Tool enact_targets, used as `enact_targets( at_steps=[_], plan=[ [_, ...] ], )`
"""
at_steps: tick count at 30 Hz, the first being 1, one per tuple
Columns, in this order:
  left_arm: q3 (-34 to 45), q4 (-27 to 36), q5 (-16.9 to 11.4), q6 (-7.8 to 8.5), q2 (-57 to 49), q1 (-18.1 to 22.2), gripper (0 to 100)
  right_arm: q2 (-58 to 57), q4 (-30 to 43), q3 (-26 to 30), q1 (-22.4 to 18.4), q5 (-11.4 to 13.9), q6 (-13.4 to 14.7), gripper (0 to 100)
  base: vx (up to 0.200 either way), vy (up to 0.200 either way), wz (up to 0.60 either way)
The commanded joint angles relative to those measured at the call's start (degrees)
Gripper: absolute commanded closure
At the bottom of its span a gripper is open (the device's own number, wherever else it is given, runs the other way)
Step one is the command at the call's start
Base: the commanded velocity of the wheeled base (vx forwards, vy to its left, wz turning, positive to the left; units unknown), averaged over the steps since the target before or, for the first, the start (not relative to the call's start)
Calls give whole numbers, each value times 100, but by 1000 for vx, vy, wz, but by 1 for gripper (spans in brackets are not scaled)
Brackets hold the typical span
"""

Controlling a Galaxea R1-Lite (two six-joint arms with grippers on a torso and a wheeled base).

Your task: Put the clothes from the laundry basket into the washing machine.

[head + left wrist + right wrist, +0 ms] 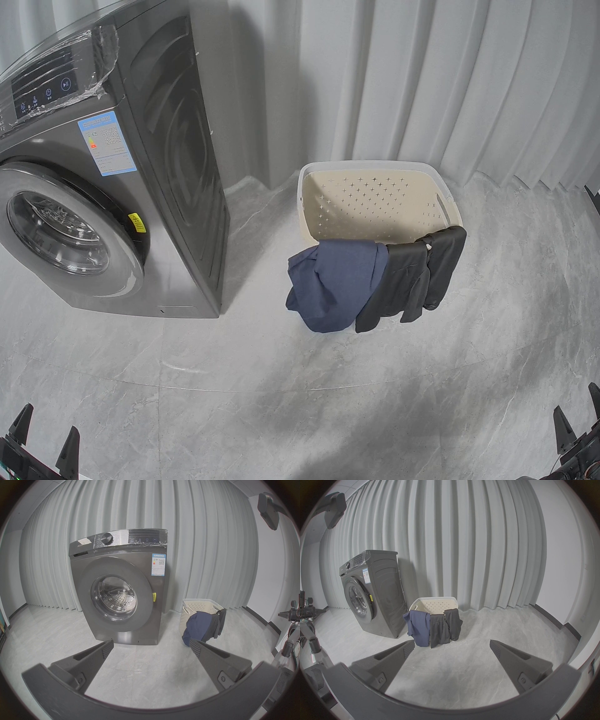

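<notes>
A cream laundry basket [375, 194] stands on the floor by the curtain, right of the grey washing machine [119, 162], whose round door [59, 231] is closed. A blue garment [334, 281] and a dark grey garment [412, 275] hang over the basket's front rim. Both grippers hover low and well short of the basket. My left gripper [45, 431] is at the bottom left, my right gripper [580, 414] at the bottom right. Each is open with nothing between its fingers. From the wrists I see the machine [122, 586], the basket [434, 606] and the clothes [431, 630].
Pale pleated curtains [437, 81] run along the wall behind the machine and basket. Grey marble-look floor [300, 400] lies open between me and the basket. A dark skirting board [553, 620] lines the wall on the right.
</notes>
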Motion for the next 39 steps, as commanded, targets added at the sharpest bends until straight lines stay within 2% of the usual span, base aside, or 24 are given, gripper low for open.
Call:
enact_targets(
  at_steps=[1, 9, 21, 30, 39],
  plan=[
    [92, 1, 2, -2, -66, -2, 0, -94, -4, 101, -2, 4, -2, 0, 0, 0, 0],
    [92, 1, 2, -11, -66, -2, 0, -94, -4, 101, -2, 12, -2, 0, 0, 0, 0],
    [92, 1, 2, -2, -66, -2, 0, -94, -4, 101, -2, 4, -2, 0, 200, 0, 0],
    [92, 1, -7, -2, -66, 7, 0, -94, -4, 101, -2, 4, -2, 0, 0, 0, 0],
    [92, 1, 2, -2, -66, -2, 0, -94, -4, 101, -2, 4, -2, 0, 0, -200, 0]
  ],
)
